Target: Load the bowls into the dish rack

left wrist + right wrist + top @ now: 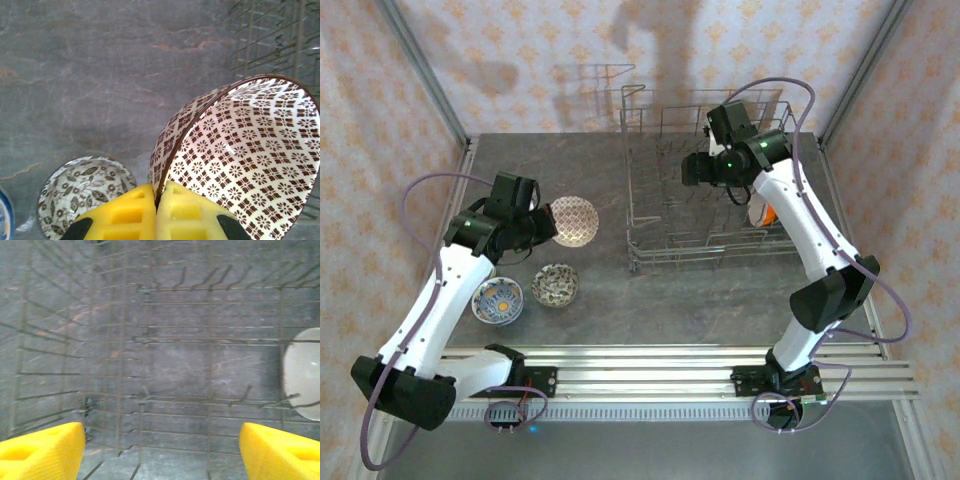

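Hanging above the dish rack (665, 243), right arm's jaws apart.

A grey stone-look tabletop (670, 290) lies between pale walls (520, 40) patterned with orange motifs; behind the tabletop, soft shadows (660, 30) fall on them.

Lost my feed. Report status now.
Left gripper shut on brown-patterned bowl, tilted, by its rim. Right gripper open over dish rack, empty, possibly in the way. White bowl already in rack.
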### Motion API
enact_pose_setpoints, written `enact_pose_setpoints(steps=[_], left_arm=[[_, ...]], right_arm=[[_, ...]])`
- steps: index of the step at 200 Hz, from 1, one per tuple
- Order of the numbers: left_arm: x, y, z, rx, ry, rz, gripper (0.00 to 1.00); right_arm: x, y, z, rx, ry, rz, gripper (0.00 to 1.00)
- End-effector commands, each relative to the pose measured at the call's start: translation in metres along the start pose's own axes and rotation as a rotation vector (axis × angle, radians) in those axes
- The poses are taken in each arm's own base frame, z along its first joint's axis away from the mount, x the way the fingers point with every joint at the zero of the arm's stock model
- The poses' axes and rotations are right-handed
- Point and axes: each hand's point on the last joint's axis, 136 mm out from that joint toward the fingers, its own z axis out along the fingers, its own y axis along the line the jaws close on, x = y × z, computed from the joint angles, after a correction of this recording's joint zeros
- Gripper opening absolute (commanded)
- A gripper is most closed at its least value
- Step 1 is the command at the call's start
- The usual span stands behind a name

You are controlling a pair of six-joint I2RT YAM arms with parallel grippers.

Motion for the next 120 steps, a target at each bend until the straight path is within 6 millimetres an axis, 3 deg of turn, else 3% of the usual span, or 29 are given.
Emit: enact_pose_setpoints(steps=[1,59,120], left_arm=[[-0.031,-0.041,-0.015,0.13,-0.091,0.041,0.0],[-0.057,-0.101,-0.02,0.212,-0.123,0.117,0.0],[-0.07,-0.149,-0.017,0.278,-0.126,0.163,0.0]], right_arm=[[0.003,0.028,-0.008,-0.123,0.039,-0.046,0.74],[0.0,0.077,-0.027,-0.268,0.026,-0.138,0.7],[-0.006,0.103,-0.034,-0.409,0.026,-0.119,0.65]])
